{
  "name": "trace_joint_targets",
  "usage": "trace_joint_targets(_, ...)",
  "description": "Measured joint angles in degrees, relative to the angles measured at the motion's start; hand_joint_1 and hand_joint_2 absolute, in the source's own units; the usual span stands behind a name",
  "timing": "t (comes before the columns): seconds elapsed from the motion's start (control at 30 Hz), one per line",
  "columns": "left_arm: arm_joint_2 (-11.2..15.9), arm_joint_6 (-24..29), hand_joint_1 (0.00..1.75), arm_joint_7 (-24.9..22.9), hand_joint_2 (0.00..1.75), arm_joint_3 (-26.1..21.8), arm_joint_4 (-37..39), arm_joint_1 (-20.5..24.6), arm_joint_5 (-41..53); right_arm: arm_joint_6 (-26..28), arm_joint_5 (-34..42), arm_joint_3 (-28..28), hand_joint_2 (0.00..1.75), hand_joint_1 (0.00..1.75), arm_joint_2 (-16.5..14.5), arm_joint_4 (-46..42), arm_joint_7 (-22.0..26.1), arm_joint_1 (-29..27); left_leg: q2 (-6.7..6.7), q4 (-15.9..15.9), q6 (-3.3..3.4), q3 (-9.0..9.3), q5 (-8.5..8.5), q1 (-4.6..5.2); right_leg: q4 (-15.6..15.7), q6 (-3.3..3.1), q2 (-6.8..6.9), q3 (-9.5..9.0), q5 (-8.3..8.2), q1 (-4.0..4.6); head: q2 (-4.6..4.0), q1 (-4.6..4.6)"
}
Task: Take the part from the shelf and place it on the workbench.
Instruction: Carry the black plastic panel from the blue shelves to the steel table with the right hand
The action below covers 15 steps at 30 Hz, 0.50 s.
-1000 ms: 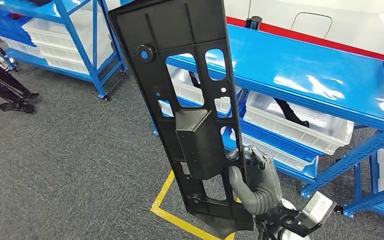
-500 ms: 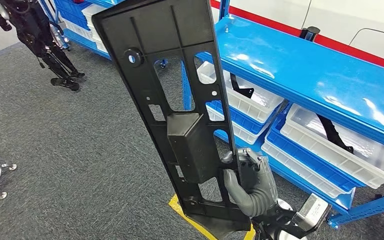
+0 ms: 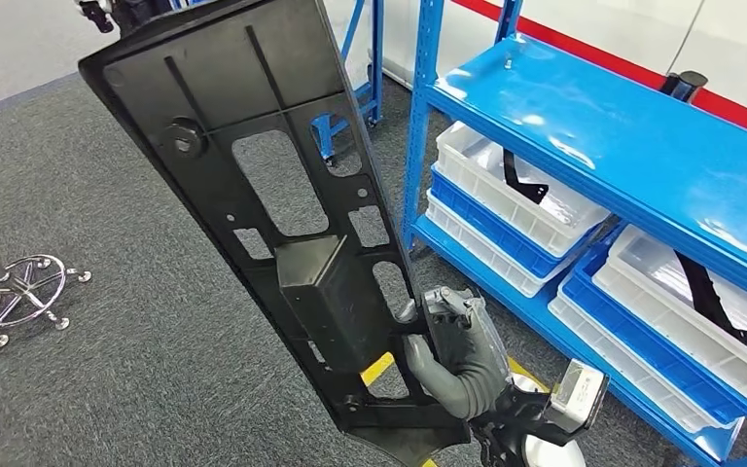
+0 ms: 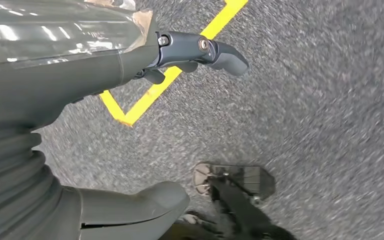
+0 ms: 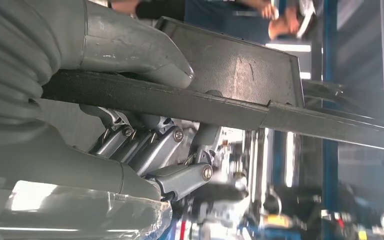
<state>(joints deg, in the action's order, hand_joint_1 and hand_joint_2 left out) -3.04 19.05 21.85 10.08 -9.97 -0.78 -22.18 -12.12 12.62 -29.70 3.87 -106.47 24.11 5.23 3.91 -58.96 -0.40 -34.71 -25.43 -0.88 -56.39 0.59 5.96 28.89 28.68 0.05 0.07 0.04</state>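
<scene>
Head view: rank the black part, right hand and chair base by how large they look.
1. black part, though it's nearest the camera
2. right hand
3. chair base, about the hand's size and farther off, so unsure

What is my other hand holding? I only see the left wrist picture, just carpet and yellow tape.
Observer: Your right hand grips a long black part near its lower end.
Operator: Is it lying flat?
Observer: No, it stands nearly upright, leaning to the left at the top.
Operator: Where's the shelf?
Observer: A blue shelf stands on your right, with white bins under its top board.
Operator: Anything else around?
Observer: A chrome chair base sits on the carpet to the left.
</scene>
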Motion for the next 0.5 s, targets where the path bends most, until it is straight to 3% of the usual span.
trace_joint_targets(0.03,-0.12,0.19,0.0,0.32,1.75,-0.17,0.0,0.03,-0.01,-0.16,0.02,-0.15,1.75,1.75,-0.08,0.21,0.0,0.3,0.12,0.84,0.37,0.33,0.03,0.24,-0.02,0.31,0.52,-0.08,0.16,0.22,0.0,0.13)
trace_joint_targets(0.1,-0.29,0.57,0.0,0.76,1.75,-0.39,0.0,-0.06,-0.04,-0.5,0.14,-0.54,1.75,1.75,-0.28,0.63,0.0,0.82,-1.36,0.97,1.26,0.11,0.25,0.53,0.0,0.92,1.49,-0.27,0.34,0.26,0.0,0.31)
trace_joint_targets(0.17,-0.49,0.81,0.0,0.94,1.75,-0.76,-0.01,-0.18,-0.26,-0.8,0.38,-0.95,1.75,1.75,-0.48,1.03,-0.05,1.35,-2.68,1.33,2.16,0.06,0.72,0.45,-1.83,1.27,-0.57,0.53,1.56,-0.02,0.01,0.36)
trace_joint_targets(0.23,-0.73,0.78,0.0,0.99,1.75,-1.21,-0.03,-0.16,-0.52,-1.2,0.67,-1.21,1.75,1.75,-0.56,1.54,-0.12,1.78,-3.99,1.51,2.83,-0.08,1.09,0.34,-8.2,0.92,-4.21,3.44,4.66,-0.27,0.01,0.42)
trace_joint_targets(0.3,-0.88,0.18,0.0,1.13,1.75,-1.45,-0.08,-0.16,-0.57,-1.51,0.85,-1.36,1.75,1.75,-0.56,2.17,-0.26,1.91,-5.58,1.48,3.14,-0.36,1.26,0.4,-15.54,0.67,-5.57,7.03,7.3,-0.29,0.01,0.41)
trace_joint_targets(0.33,-0.93,-0.37,0.0,1.21,1.75,-1.51,-0.11,-0.22,-0.46,-1.49,0.86,-1.43,1.75,1.75,-0.56,2.48,-0.34,1.92,-6.49,1.46,3.17,-0.45,1.34,0.42,-16.98,0.88,-5.75,7.84,7.46,-0.29,0.01,0.43)
trace_joint_targets(0.37,-0.94,-1.05,0.0,1.28,1.75,-1.55,-0.15,-0.3,-0.24,-1.3,0.82,-1.49,1.75,1.75,-0.57,2.71,-0.4,1.92,-7.36,1.45,3.14,-0.48,1.42,0.43,-16.1,1.25,-5.87,7.55,6.69,-0.31,0.01,0.43)
trace_joint_targets(0.43,-0.85,-2.71,0.0,1.43,1.75,-1.56,-0.34,-0.52,0.56,-0.35,0.57,-1.58,1.75,1.75,-0.57,2.9,-0.43,2.01,-9.05,1.42,2.93,-0.47,1.61,0.4,-8.8,2.0,-7.3,4.27,3.35,-0.41,0.01,0.45)
trace_joint_targets(0.5,-0.58,-4.14,0.0,1.84,1.75,-1.51,-0.78,-0.67,1.43,0.84,0.31,-1.51,1.75,1.75,-0.51,2.85,-0.38,2.04,-10.51,1.29,2.46,-0.64,1.82,0.54,-1.97,1.87,-9.42,1.37,0.71,-0.38,0.01,0.4)
